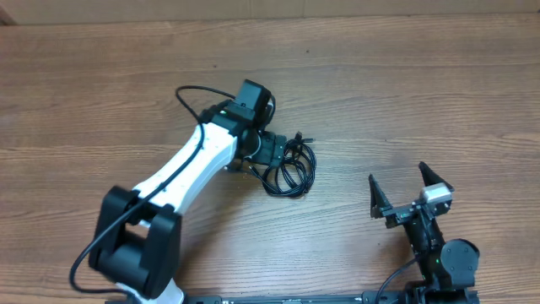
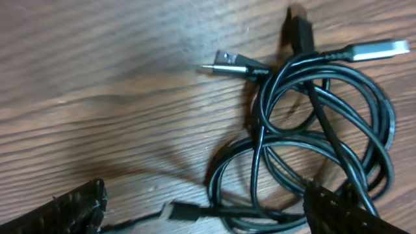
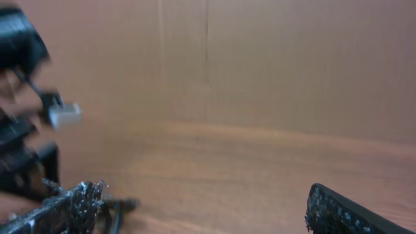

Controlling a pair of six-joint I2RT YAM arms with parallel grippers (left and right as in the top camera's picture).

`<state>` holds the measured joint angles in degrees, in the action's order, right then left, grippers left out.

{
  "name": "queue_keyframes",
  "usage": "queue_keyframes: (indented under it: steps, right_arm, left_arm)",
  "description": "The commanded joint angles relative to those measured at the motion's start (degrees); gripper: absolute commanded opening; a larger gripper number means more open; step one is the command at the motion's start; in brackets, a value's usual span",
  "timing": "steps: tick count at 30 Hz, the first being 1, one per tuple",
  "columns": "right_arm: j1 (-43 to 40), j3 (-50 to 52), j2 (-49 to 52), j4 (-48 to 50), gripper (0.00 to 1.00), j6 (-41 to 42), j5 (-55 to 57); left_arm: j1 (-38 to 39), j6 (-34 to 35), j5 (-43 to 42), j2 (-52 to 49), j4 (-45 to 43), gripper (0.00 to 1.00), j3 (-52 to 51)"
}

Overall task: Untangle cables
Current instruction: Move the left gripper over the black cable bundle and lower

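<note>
Closing from its wide-open stance over the black cables (image 2: 261, 140) bunched on the wooden table (image 1: 380, 84), the left gripper (image 2: 205, 198) risks pinching several crossed strands together and tightening the tangle, while the right gripper (image 1: 398, 179), jaws likewise spread and empty, waits well apart.

Thin black cables (image 1: 291, 171) bunched in overlapping loops, lying flat on the table (image 1: 422, 84) near its centre. Strands cross and pinch together at one side. Ends poke out: silver-tipped plug (image 2: 227, 63), longer silver plug (image 2: 380, 49), black plug (image 2: 299, 26), small connector (image 2: 182, 211).
</note>
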<state>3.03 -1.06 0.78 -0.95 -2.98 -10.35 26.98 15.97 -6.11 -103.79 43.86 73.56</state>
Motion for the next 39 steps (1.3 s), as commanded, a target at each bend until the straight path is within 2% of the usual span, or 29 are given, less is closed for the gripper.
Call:
queue_keyframes:
  steps: [1, 4, 7, 12, 17, 32, 39]
  right_arm:
    - [-0.1, 0.4, -0.6, 0.8, 1.00, 9.7, -0.6]
    - [-0.1, -0.7, -0.6, -1.2, 1.00, 19.5, -0.6]
    - [-0.1, -3.3, -0.6, -5.8, 1.00, 24.3, -0.6]
    - [-0.1, -11.5, 0.1, -18.2, 1.00, 24.4, 0.5]
    - [-0.2, -20.5, 4.5, -26.4, 1.00, 24.4, 0.9]
    - [-0.2, -46.1, 36.0, -41.5, 1.00, 24.4, -3.8]
    - [-0.2, -49.5, 49.1, -39.4, 1.00, 24.4, -13.3]
  left_arm:
    - [1.7, 5.3, -1.3, -2.8, -1.0, 0.96, 0.6]
    - [2.8, 7.7, -1.1, -3.8, -1.5, 0.94, 0.6]
    - [4.2, 9.1, -0.6, -4.4, -2.3, 0.92, 0.6]
    - [5.0, 11.8, 2.5, -4.5, -3.9, 0.91, 0.6]
    - [4.9, 14.5, 2.5, -4.5, -5.2, 0.80, 0.6]
    - [5.1, 17.5, 3.8, -4.5, -5.4, 0.70, 0.6]
    - [5.2, 18.8, 5.2, -4.9, -5.6, 0.62, 0.6]
